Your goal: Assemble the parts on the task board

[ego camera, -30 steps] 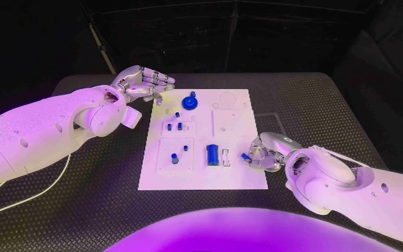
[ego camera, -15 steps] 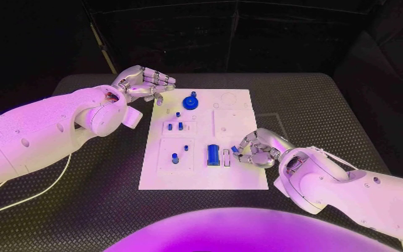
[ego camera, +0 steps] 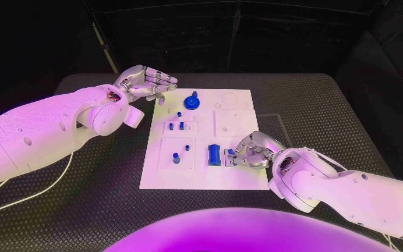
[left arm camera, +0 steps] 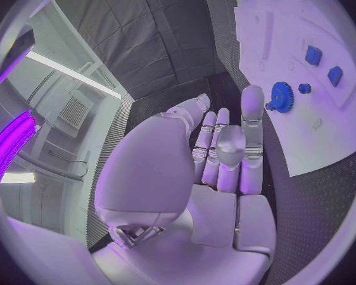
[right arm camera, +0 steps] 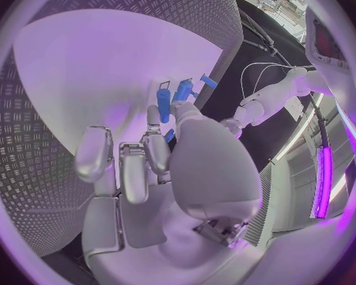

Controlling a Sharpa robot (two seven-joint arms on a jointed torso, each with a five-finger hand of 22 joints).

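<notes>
The right silver hand (ego camera: pixel 252 153) pinches a small, rigid, light blue plastic part (ego camera: pixel 228 158) over the white task board (ego camera: pixel 235 125); the left hand (ego camera: pixel 149 83) hovers curled, empty.

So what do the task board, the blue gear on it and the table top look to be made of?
The task board looks like matte white rigid plastic or painted sheet: flat, even, with shallow outlined recesses. The blue gear seems moulded or printed plastic, uniformly coloured with fine teeth showing in the left wrist view. The table has a dark, textured, tread-patterned surface, possibly a rubber mat; uncertain.
</notes>
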